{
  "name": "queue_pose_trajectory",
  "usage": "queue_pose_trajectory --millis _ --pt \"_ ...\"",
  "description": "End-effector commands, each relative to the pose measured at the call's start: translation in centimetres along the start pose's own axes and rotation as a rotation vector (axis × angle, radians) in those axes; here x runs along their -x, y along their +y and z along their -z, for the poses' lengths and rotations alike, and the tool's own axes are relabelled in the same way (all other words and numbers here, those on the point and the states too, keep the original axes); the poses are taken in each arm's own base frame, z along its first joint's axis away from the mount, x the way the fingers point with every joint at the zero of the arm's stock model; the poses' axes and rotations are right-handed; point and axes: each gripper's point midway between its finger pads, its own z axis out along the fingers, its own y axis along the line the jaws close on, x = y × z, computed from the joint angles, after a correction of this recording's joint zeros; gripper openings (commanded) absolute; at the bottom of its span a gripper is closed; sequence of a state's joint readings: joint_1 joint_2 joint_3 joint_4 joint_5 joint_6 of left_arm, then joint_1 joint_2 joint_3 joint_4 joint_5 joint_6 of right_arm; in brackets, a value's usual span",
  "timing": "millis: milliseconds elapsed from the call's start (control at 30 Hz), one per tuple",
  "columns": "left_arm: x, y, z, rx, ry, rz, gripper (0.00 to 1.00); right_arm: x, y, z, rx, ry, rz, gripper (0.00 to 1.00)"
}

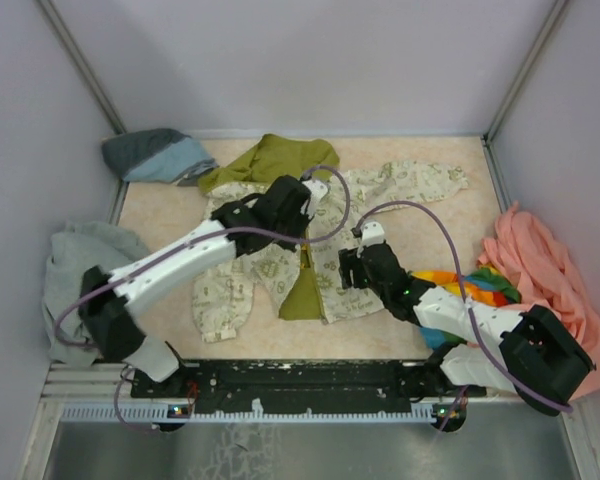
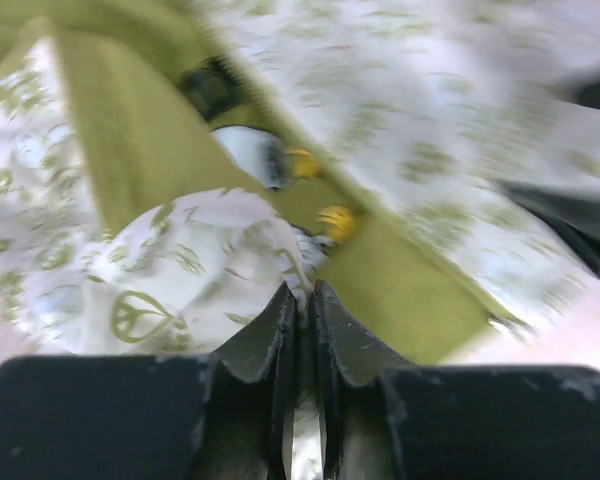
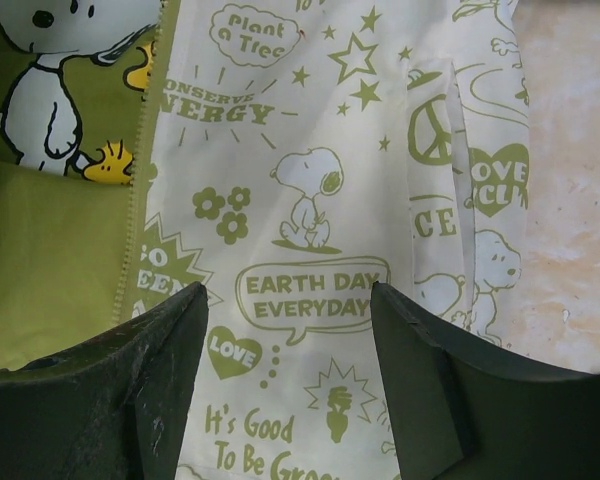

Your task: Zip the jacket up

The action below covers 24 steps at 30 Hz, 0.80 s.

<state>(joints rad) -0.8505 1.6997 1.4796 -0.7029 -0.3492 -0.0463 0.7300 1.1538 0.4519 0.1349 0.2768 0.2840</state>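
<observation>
The jacket (image 1: 350,205) lies open on the table, cream with olive prints, its olive lining (image 1: 302,290) and hood (image 1: 270,158) showing. My left gripper (image 1: 296,228) is over the jacket's upper middle. In the left wrist view it (image 2: 303,295) is shut on a fold of the cream jacket fabric (image 2: 200,270) beside the lining (image 2: 400,290). My right gripper (image 1: 348,272) hovers over the right front panel. In the right wrist view it (image 3: 290,300) is open and empty above the printed fabric (image 3: 310,200), with the olive zipper strip (image 3: 135,230) just left of the left finger (image 3: 150,370).
A grey sweatshirt (image 1: 80,262) lies at the left edge. A blue-grey garment (image 1: 155,155) is at the back left. A peach-pink garment (image 1: 545,275) and a multicoloured cloth (image 1: 470,285) lie at the right, beside the right arm. Walls enclose the table.
</observation>
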Motion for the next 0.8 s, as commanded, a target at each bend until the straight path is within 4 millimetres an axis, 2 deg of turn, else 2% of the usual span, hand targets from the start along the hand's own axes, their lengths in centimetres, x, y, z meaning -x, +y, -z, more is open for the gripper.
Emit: queue_pose_trajectory --millis 0,33,100,167,233,333,433,533,633,767 --pt "-3.9 -7.4 6.9 -0.498 -0.015 -0.104 0.19 2.5 0.0 0.2 -0.003 -0.096 -0.041 0.67" --pt "-5.4 -8.7 7.4 -0.573 0.010 -0.101 0.21 2.5 0.1 0.2 0.001 -0.097 -0.041 0.66" --pt "-8.4 -10.2 7.6 -0.660 0.083 -0.074 0.33 2.6 0.3 0.3 0.019 -0.103 -0.045 0.66" --pt "-10.5 -11.4 8.0 -0.723 0.150 -0.030 0.41 2.8 0.7 0.5 0.046 -0.110 -0.049 0.67" --pt "-10.8 -12.1 8.8 -0.769 0.140 0.002 0.51 3.0 1.4 0.8 0.088 -0.112 -0.049 0.68" --pt "-8.9 -11.9 10.5 -0.790 0.010 0.038 0.68 3.4 3.2 1.3 0.185 -0.099 -0.040 0.68" --pt "-6.7 -8.3 9.6 -0.573 -0.131 0.157 0.83 3.8 5.6 1.7 0.314 -0.084 -0.019 0.68" --pt "-6.2 -2.8 7.3 -0.348 -0.177 0.346 0.90 4.4 7.8 1.8 0.421 -0.056 -0.002 0.68" --pt "-8.0 1.2 4.7 -0.246 -0.112 0.545 0.90 5.2 10.1 1.7 0.532 -0.027 0.022 0.68" --pt "-11.2 3.4 2.0 -0.100 -0.030 0.688 0.92 5.9 12.5 0.6 0.637 0.005 0.048 0.67"
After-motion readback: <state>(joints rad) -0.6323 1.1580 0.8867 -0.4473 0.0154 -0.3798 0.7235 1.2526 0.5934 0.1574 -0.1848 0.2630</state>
